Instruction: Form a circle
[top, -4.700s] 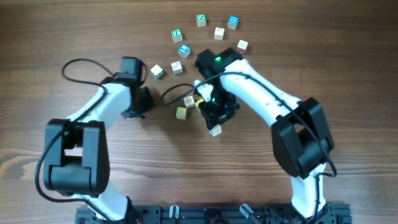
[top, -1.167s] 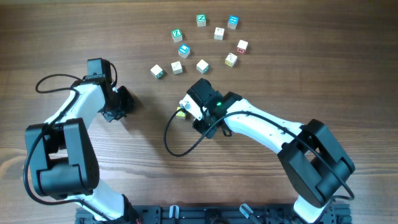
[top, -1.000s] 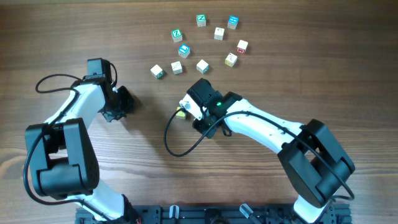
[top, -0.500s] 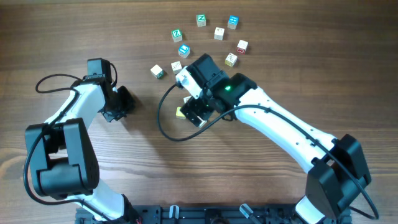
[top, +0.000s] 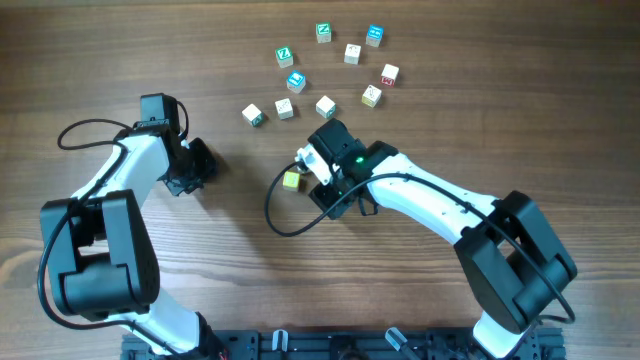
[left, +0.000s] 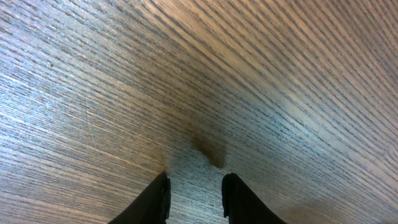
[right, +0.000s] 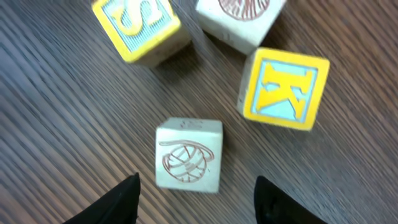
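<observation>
Four cubes lie loose before the withdrawn right claw (spread, empty); left claw barely parted; ring unfinished.

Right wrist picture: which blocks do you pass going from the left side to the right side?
Yellow S block → cream block with a ball drawing → white block with a round red drawing → yellow K block.
</observation>
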